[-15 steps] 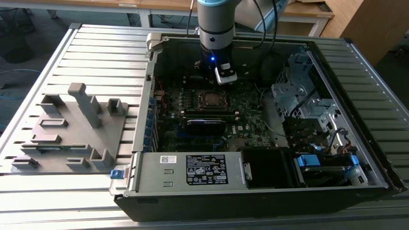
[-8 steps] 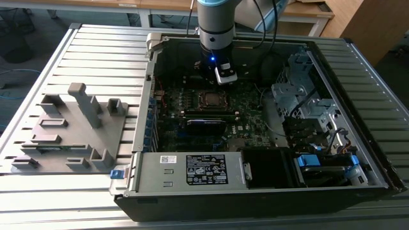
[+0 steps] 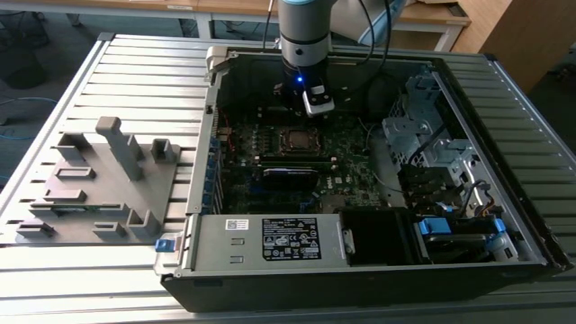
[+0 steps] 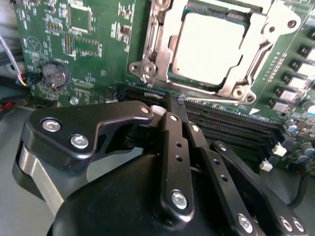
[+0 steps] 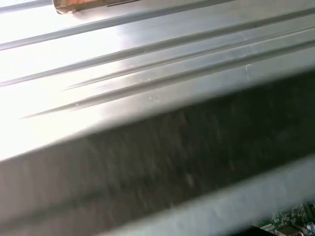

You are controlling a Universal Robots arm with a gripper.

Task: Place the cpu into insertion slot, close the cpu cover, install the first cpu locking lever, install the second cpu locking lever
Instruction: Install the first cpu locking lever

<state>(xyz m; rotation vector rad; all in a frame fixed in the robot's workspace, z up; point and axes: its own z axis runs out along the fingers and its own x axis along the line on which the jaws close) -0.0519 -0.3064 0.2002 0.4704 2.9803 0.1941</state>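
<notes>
- While the arm [image 3: 303, 40] stood over the far side of the open computer case [image 3: 360, 270], that case took up most of the centre and right of the exterior view, resting on a ribbed metal table [image 3: 144, 74].
- The green motherboard [image 3: 347, 152] lay flat inside the case, in the middle of the exterior view, with a metal drive cage [image 3: 423, 135] toward the right and a labelled power supply box [image 3: 270, 239] along the near edge.
- A grey moulded fixture tray [image 3: 90, 189] with upright posts sat on the table at the left of the exterior view, apart from the case.
- The gripper [image 4: 179, 105] hung just above the board; in the second wrist view its black fingers [image 4: 172, 147] filled the lower half of the frame, drawn together with their tips meeting and nothing held between them.
- The tips sat close over the long black memory slots [image 4: 231, 125], just beside the edge of the socket, though I could not tell whether they touched the board.
- The cpu cover [image 4: 162, 44] lay down flat around the socket in the upper centre of the second wrist view, its silver frame ringing the chip.
- The cpu [image 4: 206, 46] sat in its slot, its pale metal top showing through the open centre of the cover; in the exterior view it was the small square [image 3: 295, 138] just below the gripper.
- A thin metal lever [image 4: 216, 100] ran along the socket's near edge.
- A round coin battery [image 4: 53, 74] sat at the left of the second wrist view.
</notes>
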